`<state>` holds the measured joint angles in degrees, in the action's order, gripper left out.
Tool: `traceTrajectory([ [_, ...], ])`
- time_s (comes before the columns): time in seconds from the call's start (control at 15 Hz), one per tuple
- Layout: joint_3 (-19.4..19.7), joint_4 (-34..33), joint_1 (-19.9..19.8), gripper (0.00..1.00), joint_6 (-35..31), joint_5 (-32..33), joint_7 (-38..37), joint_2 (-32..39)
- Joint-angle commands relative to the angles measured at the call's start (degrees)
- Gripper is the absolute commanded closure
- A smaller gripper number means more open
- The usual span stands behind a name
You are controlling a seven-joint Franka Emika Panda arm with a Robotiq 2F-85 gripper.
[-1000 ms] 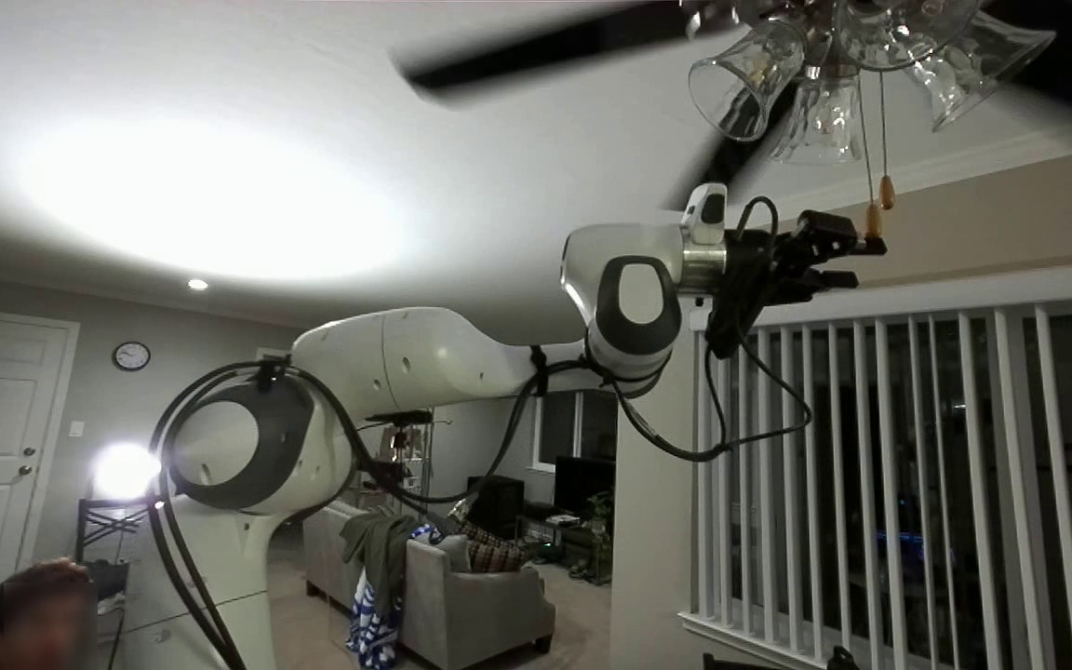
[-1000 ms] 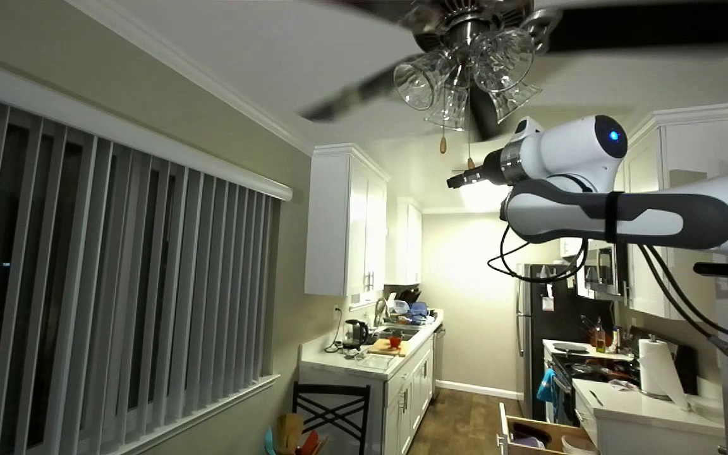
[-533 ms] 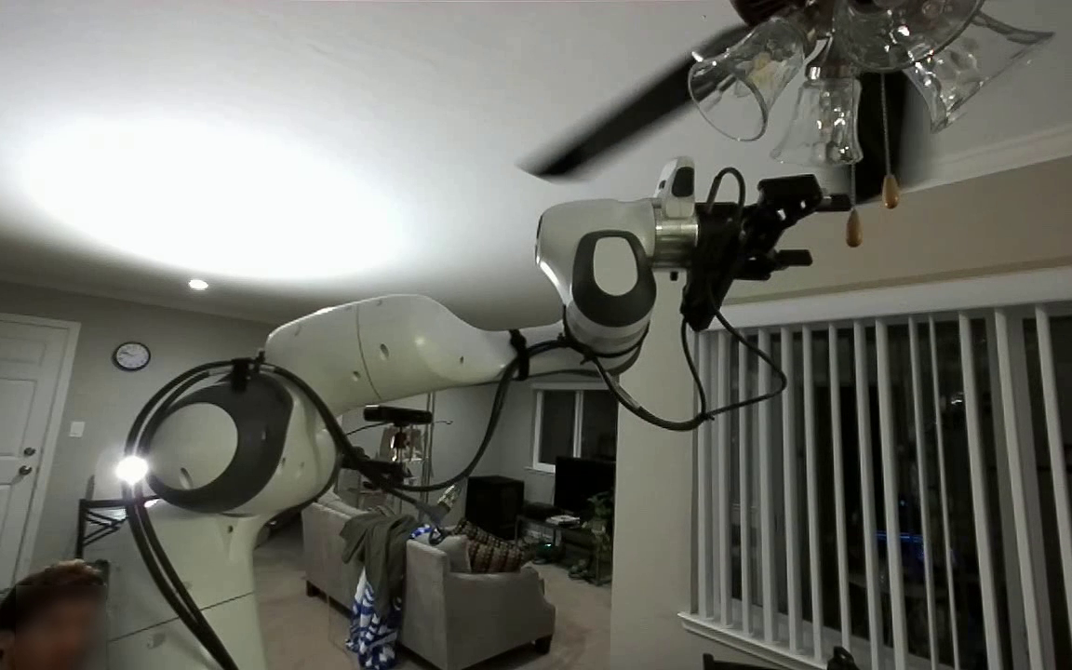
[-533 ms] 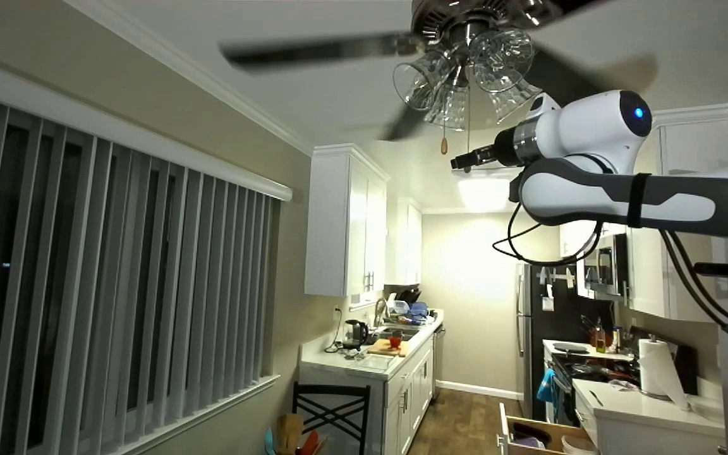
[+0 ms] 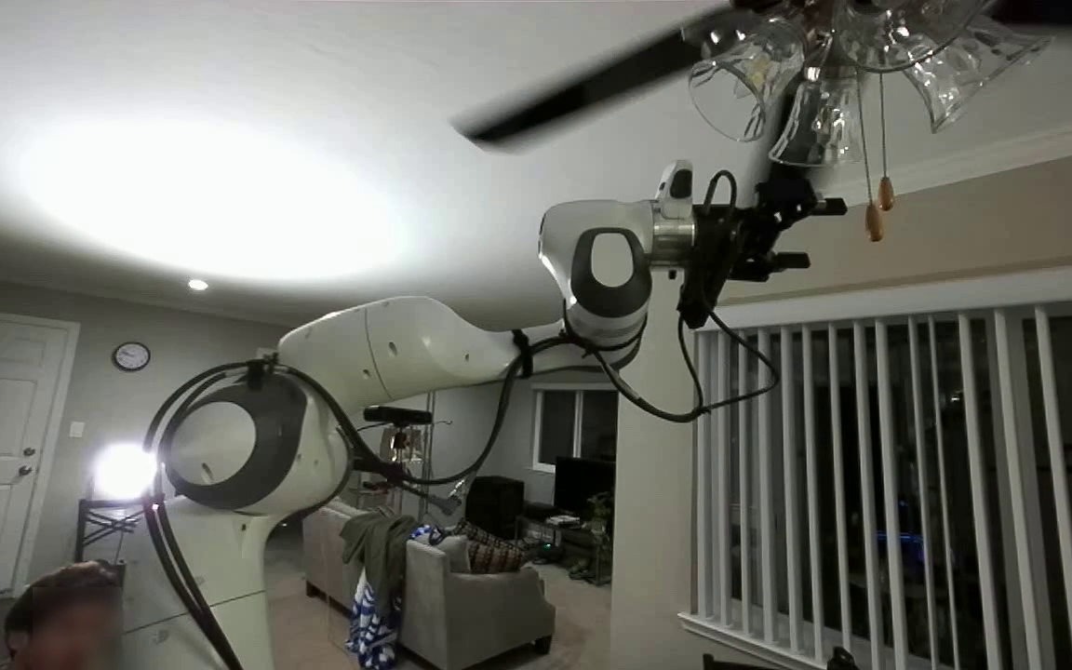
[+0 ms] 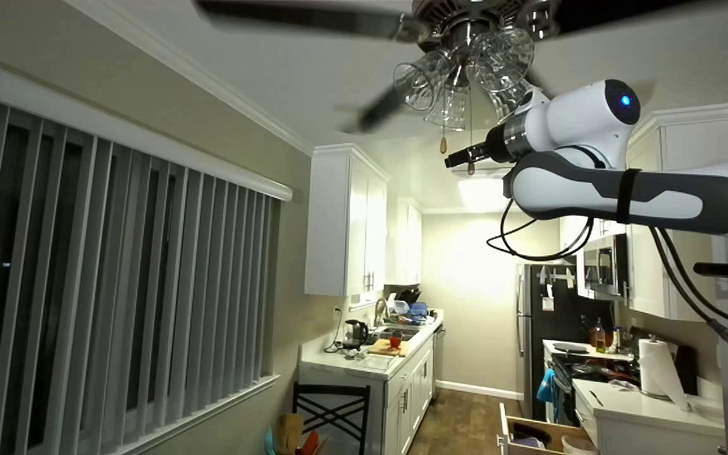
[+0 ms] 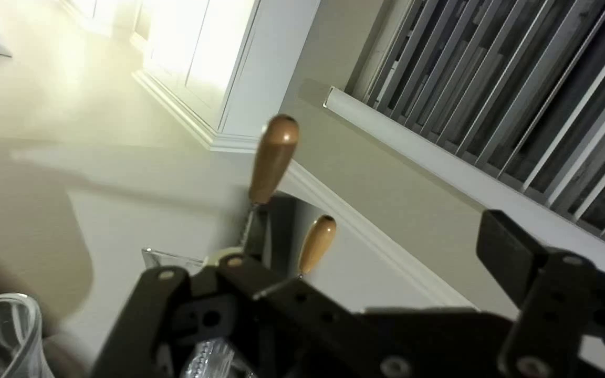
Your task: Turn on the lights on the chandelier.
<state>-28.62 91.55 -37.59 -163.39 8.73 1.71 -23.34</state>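
The chandelier (image 6: 468, 31) is a ceiling fan with dark, blurred blades, seen in both exterior views. Its lights, clear glass shades (image 5: 820, 121), ring the hub, and no glow shows in them. Two thin chains end in wooden pulls: a nearer pull (image 5: 875, 222) and a farther pull (image 5: 886, 193). My gripper (image 5: 815, 233) is open and empty, just beside and below the shades, short of the pulls. In the wrist view the gripper (image 7: 386, 241) has the nearer pull (image 7: 274, 159) and farther pull (image 7: 317, 244) by its left finger. I cannot tell whether a chain touches it.
Blades turn close above the arm. A glass shade (image 7: 6, 336) shows low left in the wrist view. Window blinds (image 5: 880, 465) stand beyond the gripper. White cabinets (image 6: 345, 221) are in the kitchen. A person (image 5: 66, 619) is at the arm's base.
My gripper has moved up and back from the nearer pull, its fingers now wider apart. That pull swung toward the arm half a second ago and has swung back. The blades have turned.
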Motion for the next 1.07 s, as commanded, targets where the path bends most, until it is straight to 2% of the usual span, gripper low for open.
traceTrajectory([
  [0.0,-4.38,-3.90,-5.53,0.00,2.62,3.15,-3.79,1.32],
  [0.33,-8.48,-7.77,-11.99,0.00,6.46,3.75,-6.24,2.23],
  [0.4,-5.13,-7.92,-7.11,0.00,7.82,8.98,-9.40,3.57],
  [0.53,-4.08,-8.67,-5.21,0.00,11.34,11.95,-10.79,4.32],
  [0.6,-2.11,-6.76,-2.81,0.00,8.94,13.13,-11.32,3.55],
  [0.67,-1.30,-7.16,-1.57,0.00,10.12,14.36,-11.97,4.07],
  [1.0,-0.64,-7.69,-0.39,0.00,10.80,14.95,-12.13,4.77],
])
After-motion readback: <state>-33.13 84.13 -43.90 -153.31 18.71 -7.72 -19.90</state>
